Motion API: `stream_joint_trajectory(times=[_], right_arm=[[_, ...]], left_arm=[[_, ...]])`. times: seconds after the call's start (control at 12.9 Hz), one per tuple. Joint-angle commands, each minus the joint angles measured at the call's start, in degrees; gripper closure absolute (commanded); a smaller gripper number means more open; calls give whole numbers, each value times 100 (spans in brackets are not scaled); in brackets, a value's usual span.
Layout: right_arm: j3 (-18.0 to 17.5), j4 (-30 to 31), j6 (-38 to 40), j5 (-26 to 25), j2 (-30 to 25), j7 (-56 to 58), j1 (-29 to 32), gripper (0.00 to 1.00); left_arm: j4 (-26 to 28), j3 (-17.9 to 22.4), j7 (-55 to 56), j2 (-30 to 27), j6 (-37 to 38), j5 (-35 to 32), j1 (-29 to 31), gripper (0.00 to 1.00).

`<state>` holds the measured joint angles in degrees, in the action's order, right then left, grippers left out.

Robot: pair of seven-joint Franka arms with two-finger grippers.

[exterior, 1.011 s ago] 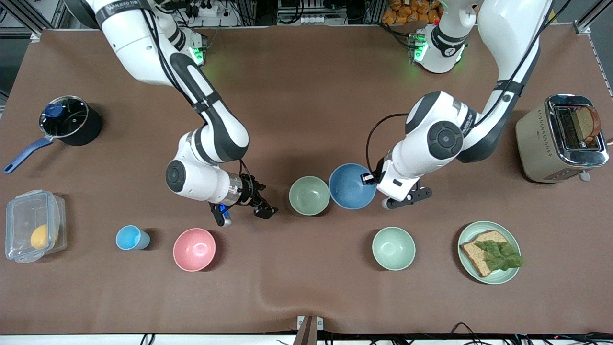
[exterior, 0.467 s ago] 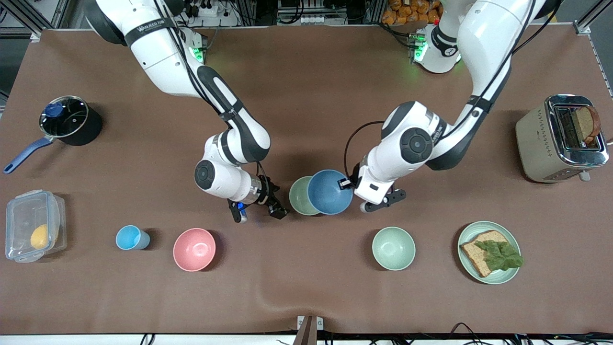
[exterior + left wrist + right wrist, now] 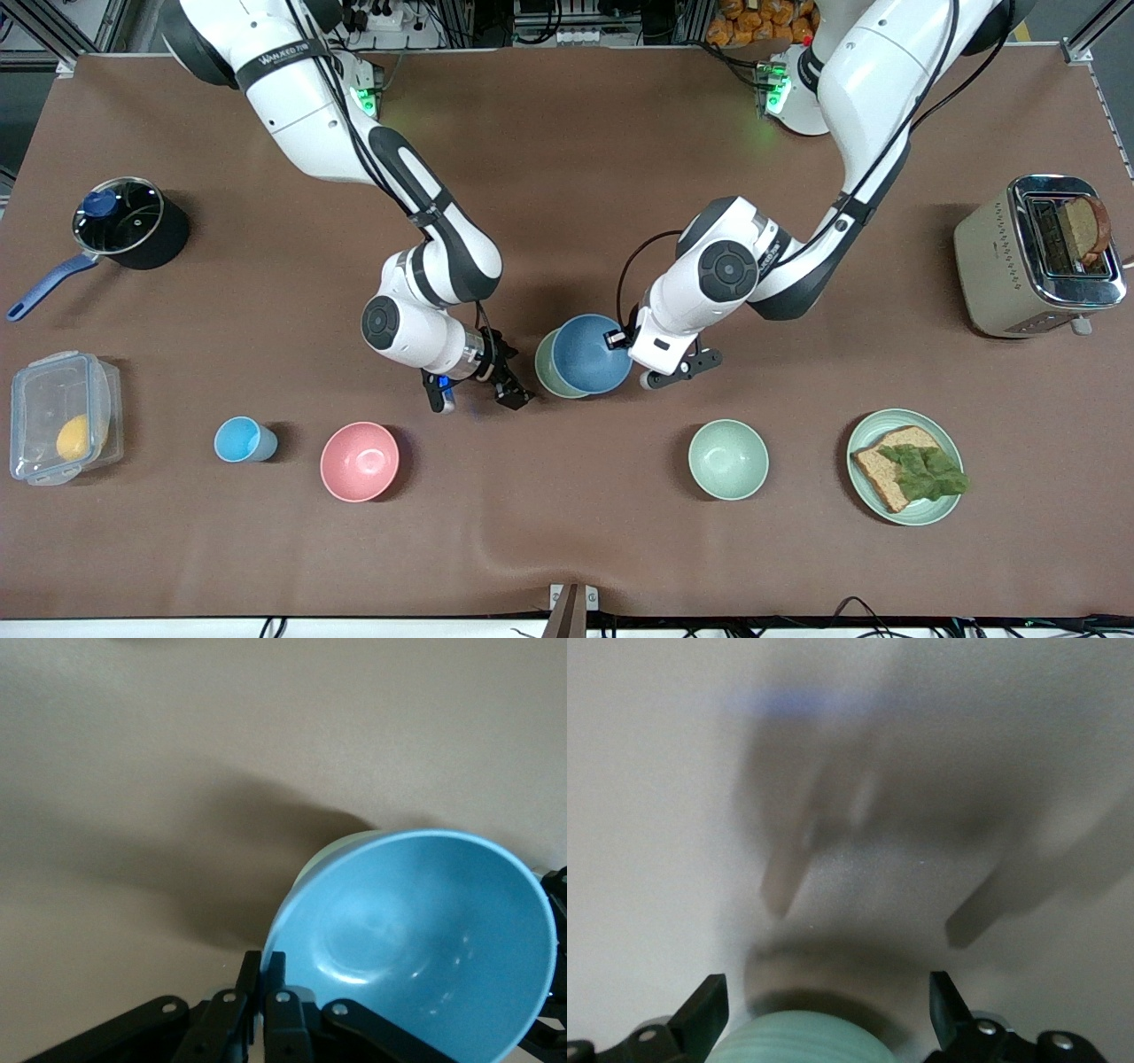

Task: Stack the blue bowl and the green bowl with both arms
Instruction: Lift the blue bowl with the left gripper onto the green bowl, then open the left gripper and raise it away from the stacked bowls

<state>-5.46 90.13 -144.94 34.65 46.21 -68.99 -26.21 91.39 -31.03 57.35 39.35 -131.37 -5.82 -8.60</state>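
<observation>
Pinching the blue bowl's (image 3: 592, 354) rim between its fingers, the left gripper (image 3: 620, 338) is holding that bowl tilted in the air, overlapping the green bowl (image 3: 546, 368) and covering most of it. The green bowl is sitting on the table (image 3: 567, 159), with the right gripper (image 3: 478, 390) hanging just beside it toward the right arm's end, fingers spread wide and holding nothing. In the left wrist view the blue bowl (image 3: 425, 939) is filling the lower right of the frame, a sliver of green bowl (image 3: 330, 855) peeking from under it.
</observation>
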Motion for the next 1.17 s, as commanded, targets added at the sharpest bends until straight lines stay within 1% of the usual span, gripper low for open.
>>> stream_joint_trajectory(times=[0.0,0.08,0.31,0.39,0.86,1.09], right_arm=[[1,-171,-43,-2,151,-142,-51,0],[1,-171,-43,-2,152,-133,-51,0],[1,-171,-43,-11,160,-106,-42,0],[1,-171,-43,-11,160,-106,-33,0],[1,-171,-43,-11,160,-115,-16,0],[1,-171,-51,-11,169,-98,-33,0]], left_arm=[[-157,36,145,152,-160,-156,-142,100],[-157,105,145,170,-169,-156,-203,100],[-288,815,145,240,-213,-139,-913,100],[-297,966,145,258,-231,-121,-1029,100],[-473,994,162,512,-406,-112,-1153,100],[-543,1003,347,618,-485,-130,-1232,100]])
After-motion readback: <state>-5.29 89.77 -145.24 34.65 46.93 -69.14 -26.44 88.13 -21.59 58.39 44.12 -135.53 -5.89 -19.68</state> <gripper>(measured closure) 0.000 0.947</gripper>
